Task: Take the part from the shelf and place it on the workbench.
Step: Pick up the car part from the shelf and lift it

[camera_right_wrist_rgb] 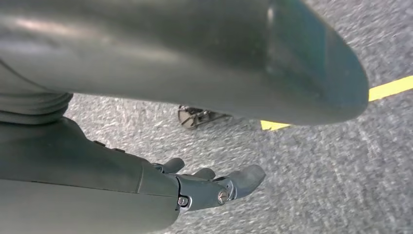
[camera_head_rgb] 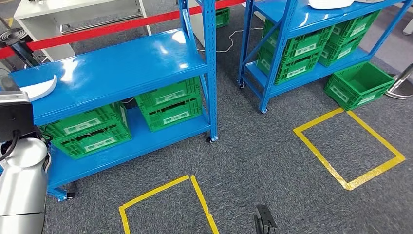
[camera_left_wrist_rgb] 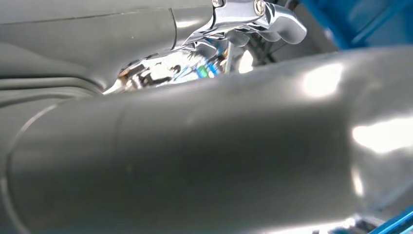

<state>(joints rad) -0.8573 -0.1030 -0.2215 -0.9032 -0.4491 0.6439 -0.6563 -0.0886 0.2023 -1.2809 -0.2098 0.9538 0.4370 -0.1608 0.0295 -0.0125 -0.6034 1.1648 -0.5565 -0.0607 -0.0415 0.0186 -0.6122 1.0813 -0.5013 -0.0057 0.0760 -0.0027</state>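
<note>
I am standing in front of the blue shelf, and the task is barely started as far as I can judge: the white part is lying on the shelf's top board at the left edge of the head view, not yet picked up, and a white desk is showing behind the shelf, so the grasp, the carry and the placing are all left to do. My left arm is coming up at the lower left of the head view, just below and in front of the part, but whether my left hand is touching it I cannot tell; in the left wrist view a few shiny fingers are showing in the upper middle of the frame behind a large grey blur, and I cannot tell whether they are spread or curled. My right hand is hanging low over the grey carpet, well apart from the part, fingers loosely apart and holding nothing. Yellow tape is marking squares on the floor at the lower middle and right.
</note>
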